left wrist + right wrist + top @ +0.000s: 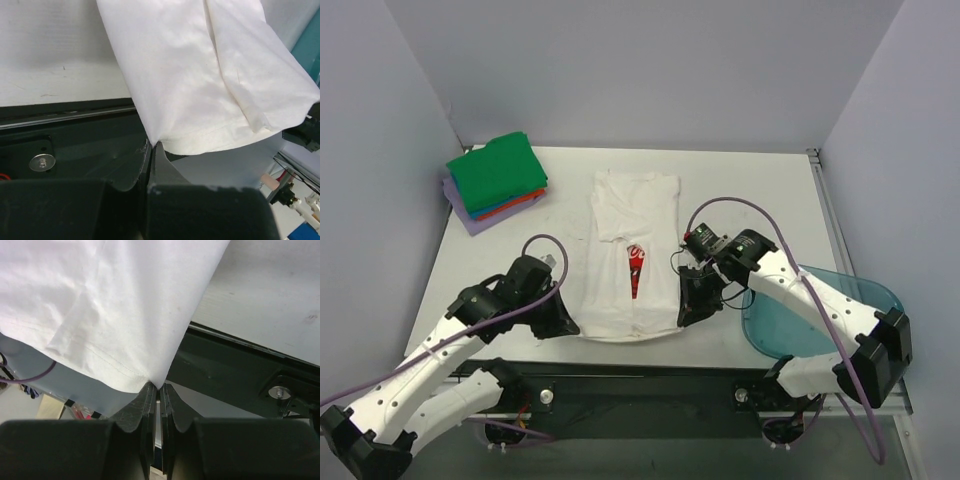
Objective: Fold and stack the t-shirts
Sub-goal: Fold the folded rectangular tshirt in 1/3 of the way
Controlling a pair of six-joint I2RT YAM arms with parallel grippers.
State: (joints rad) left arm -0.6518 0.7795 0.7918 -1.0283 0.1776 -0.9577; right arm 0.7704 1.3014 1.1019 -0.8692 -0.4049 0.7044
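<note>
Left hand (152, 146) clamped on white t-shirt (632, 205) hem corner; right hand (157, 388) likewise (red logo visible)

White t-shirt (632, 215) bears a red logo (636, 270); stack (497, 172) shows green, red-orange, blue, lavender.

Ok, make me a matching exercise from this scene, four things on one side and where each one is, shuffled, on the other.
Things: 1 white t-shirt; 2 green t-shirt; 3 blue bin; 4 right gripper.
Places: A on top of the far-left stack; B near right edge of the table; C shut on a white hem corner; D spread out in the middle.
Pairs: 1-D, 2-A, 3-B, 4-C.
</note>
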